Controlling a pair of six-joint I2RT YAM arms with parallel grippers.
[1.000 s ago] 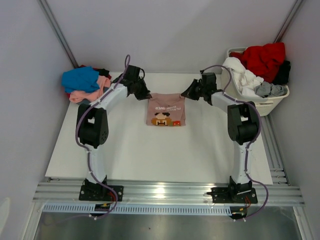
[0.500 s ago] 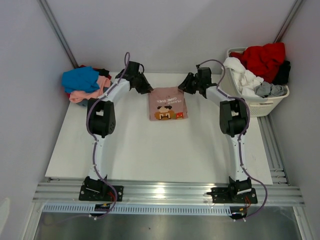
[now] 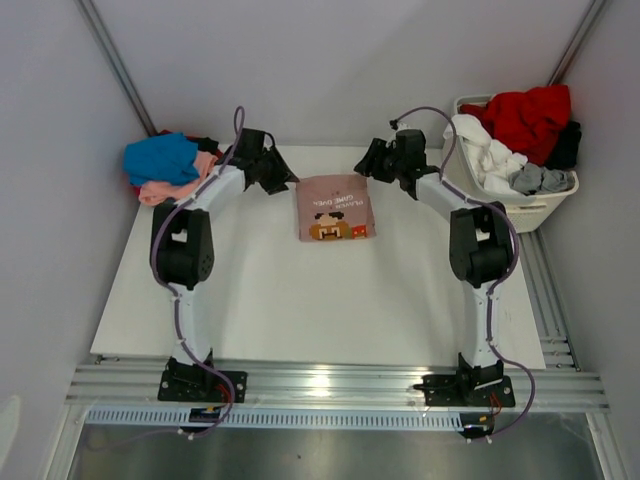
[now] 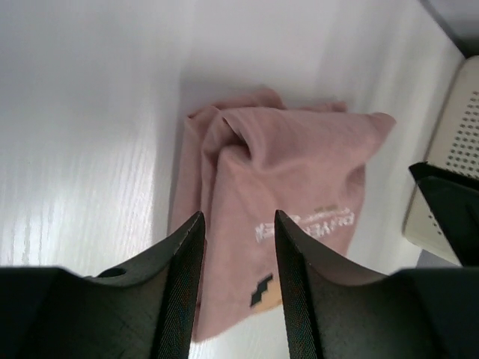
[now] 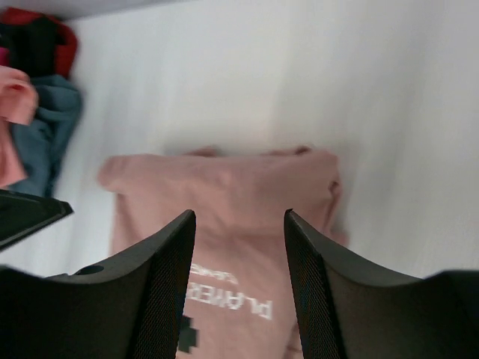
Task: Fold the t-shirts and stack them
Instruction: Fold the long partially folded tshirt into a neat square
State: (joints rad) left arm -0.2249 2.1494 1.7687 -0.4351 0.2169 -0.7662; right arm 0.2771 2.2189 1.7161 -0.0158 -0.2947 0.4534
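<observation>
Folded pink t-shirt [image 3: 335, 208] lying flat near far edge of worktop [image 3: 280, 300], midway across, print facing up. Left gripper [image 4: 238, 224] hovering by its far left corner, jaws standing apart, gripping nothing. Right gripper [image 5: 239, 221] hovering by its far right corner, jaws parted, empty. Blue and salmon shirts [image 3: 165, 165] sitting heaped at far left corner. Laundry basket [image 3: 520, 215] at far right corner holding mixed shirts [image 3: 525, 118].
</observation>
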